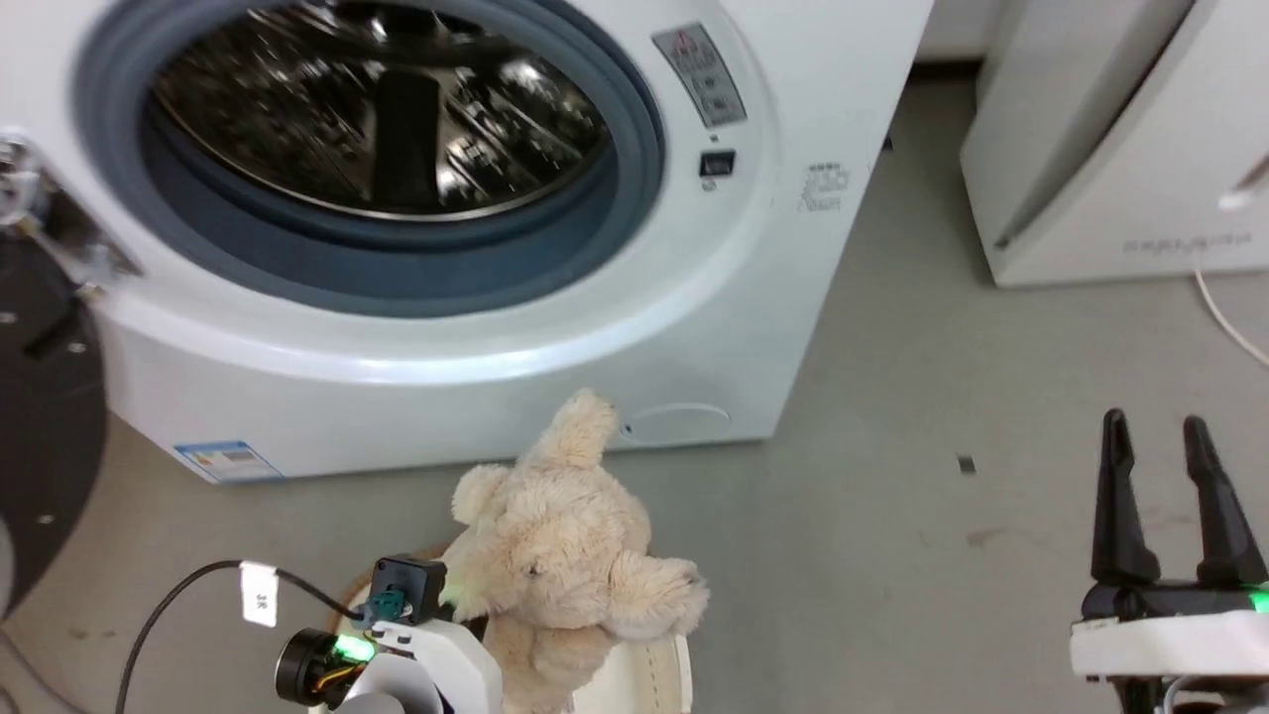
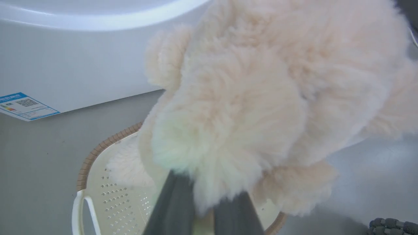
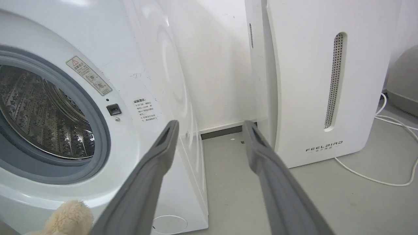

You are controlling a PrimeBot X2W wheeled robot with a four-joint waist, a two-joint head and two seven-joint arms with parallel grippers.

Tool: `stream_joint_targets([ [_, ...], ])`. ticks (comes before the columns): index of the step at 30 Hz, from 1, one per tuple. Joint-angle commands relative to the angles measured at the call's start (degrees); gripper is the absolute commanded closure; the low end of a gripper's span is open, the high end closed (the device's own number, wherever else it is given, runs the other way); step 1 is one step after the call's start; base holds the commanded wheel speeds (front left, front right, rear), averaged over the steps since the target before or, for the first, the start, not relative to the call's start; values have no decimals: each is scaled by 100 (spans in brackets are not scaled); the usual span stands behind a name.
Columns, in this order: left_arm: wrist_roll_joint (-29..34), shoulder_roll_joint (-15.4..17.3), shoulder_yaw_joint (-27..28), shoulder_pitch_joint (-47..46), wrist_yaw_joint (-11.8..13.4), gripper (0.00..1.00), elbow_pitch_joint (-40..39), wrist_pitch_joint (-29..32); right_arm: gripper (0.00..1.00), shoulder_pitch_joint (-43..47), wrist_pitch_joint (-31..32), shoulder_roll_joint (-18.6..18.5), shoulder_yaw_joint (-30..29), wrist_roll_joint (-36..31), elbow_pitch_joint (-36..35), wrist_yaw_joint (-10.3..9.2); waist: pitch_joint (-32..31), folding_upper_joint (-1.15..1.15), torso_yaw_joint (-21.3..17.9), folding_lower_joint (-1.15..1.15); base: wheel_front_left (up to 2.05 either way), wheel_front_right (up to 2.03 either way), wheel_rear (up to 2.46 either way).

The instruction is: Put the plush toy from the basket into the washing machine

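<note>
The step in hand looks like the carry: the plush toy is raised out of the basket but not yet in the washing machine. At far left, the black-rimmed door (image 1: 40,416) stands swung open. Beside it is the washing machine (image 1: 555,327), its grey gasket (image 1: 397,268) ringing a shiny steel drum (image 1: 377,109) that looks empty. Low and left of centre, the left gripper (image 2: 204,199) is clamped on the plush toy (image 1: 565,555), its two dark fingers sunk into the shaggy cream fur. The toy hangs just above the basket (image 2: 98,153), in front of the machine's lower front and below the drum's mouth. Whether its lowest fur touches the basket cannot be told. The next move, by my judgement, calls for raising the toy to the height of the opening, carrying it forward past the gasket into the drum, and only then letting go. The soft limbs could catch on the lip. At lower right, the right gripper (image 1: 1155,421) hovers with its fingers spread and nothing between them. The floor (image 1: 892,476) is smooth grey with a few small marks. At far right stands a plain white appliance (image 3: 310,81), apart from the machine, with a white cable (image 1: 1229,322) trailing on the floor next to it.
</note>
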Motion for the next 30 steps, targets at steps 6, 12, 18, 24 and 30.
stream_joint_targets([
  [6,22,31,380,328,18,100,-970,-33,0,146,-26,2,31,-69,-3,-3,-396,0,178,1,0,0,0],
  [12,-67,4,1038,551,69,100,-2276,-33,0,192,-26,2,94,-109,-81,-3,-399,0,151,1,0,0,0],
  [18,-79,106,1420,298,159,100,-3084,-33,0,129,-26,2,129,-104,-187,-3,-81,0,6,1,0,0,0],
  [24,-55,388,1689,-508,429,100,-3612,285,0,-135,-26,2,176,-25,-367,-3,575,0,-254,1,0,0,0],
  [30,96,841,1905,-1538,668,100,-3847,811,0,-490,-26,2,212,161,-634,-3,1397,0,-603,1,0,0,0],
])
